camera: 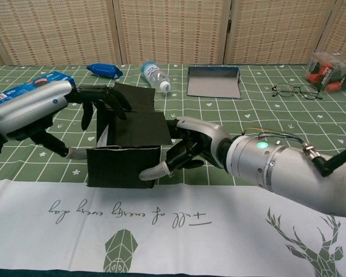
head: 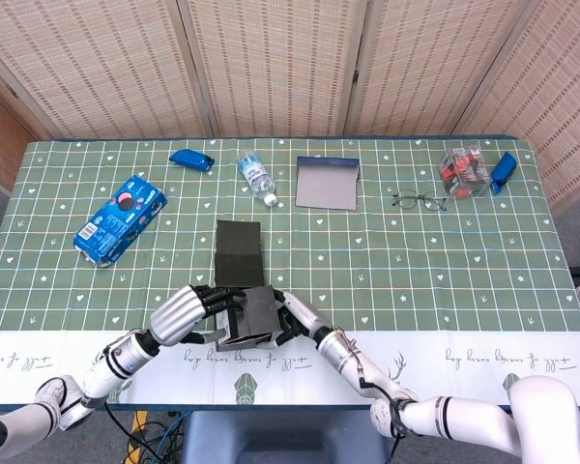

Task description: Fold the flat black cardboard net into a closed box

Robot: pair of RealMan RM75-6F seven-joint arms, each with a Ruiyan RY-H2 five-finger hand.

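Box: the black box sits low in the frame, left of centre, on the green surface, just above the white strip along the near edge.
Flap: a long panel sticks out above the cloth beyond the box body, not yet brought over.
Left hand: the left hand reaches over the left side of the box, fingers curled down over the top edge and into the opening; it seems to press or hold the wall, though I cannot tell how firmly.
Right hand: the right hand clasps the right side, thumb along the front lower corner, other fingers against the side wall and top panel.
Progress: the walls look raised and a top panel partly folded in; by my reckoning roughly halfway. Closing the lid and tucking the long flap remain.
Around: a blue packet at left, a small blue pouch, a bottle, a grey tray, glasses, and a clear container at upper right.
In the way: nothing stands near the box; the bottle and tray lie well apart, beyond the flap.
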